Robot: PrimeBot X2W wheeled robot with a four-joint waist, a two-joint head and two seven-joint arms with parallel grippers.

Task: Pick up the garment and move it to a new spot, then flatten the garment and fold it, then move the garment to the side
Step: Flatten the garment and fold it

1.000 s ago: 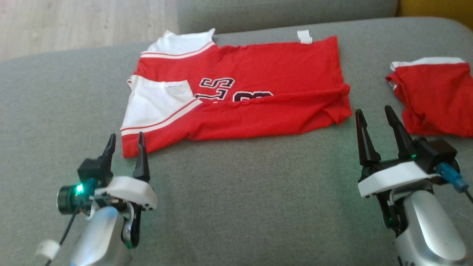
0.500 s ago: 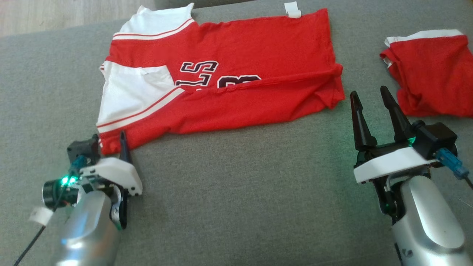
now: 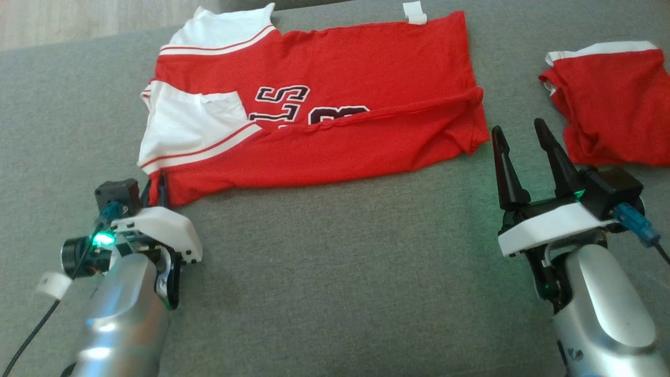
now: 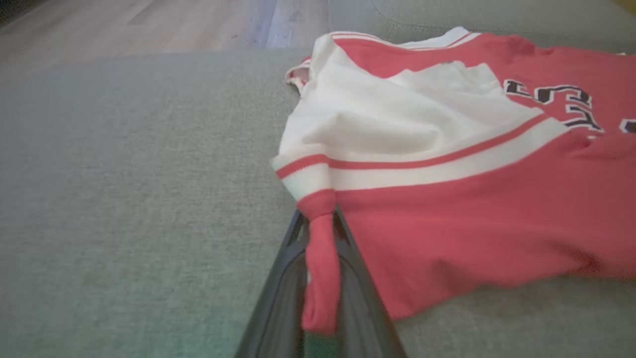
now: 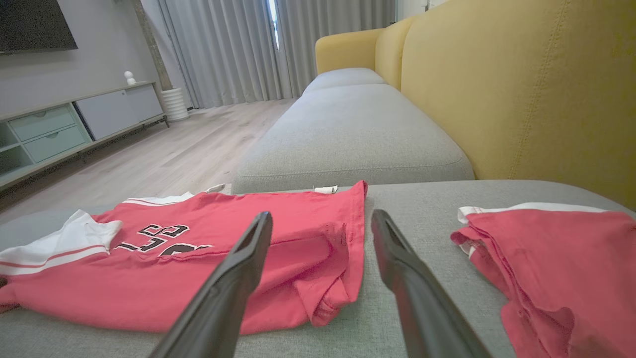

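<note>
The garment (image 3: 356, 78) is a red jersey with white sleeves and dark lettering, spread partly folded across the grey sofa seat (image 3: 335, 272). My left gripper (image 3: 157, 189) sits at its near left corner, shut on the red hem. In the left wrist view a pinched strip of the garment (image 4: 472, 214) runs down between the fingers of the left gripper (image 4: 318, 221). My right gripper (image 3: 517, 126) stands open just off the garment's near right corner, nothing between its fingers. The right wrist view shows that right gripper (image 5: 322, 215) spread wide beside the garment (image 5: 124, 293).
A second red garment (image 3: 612, 104) lies crumpled on the seat to the right, close to my right gripper, also in the right wrist view (image 5: 561, 258). A yellow backrest (image 5: 521, 89) rises on the right. Wooden floor (image 3: 78, 21) lies beyond the seat's far left edge.
The camera tilted down early on. My left gripper reached the garment's near left corner and closed on the hem, tugging the corner slightly. The right gripper stayed open, hardly moving.
</note>
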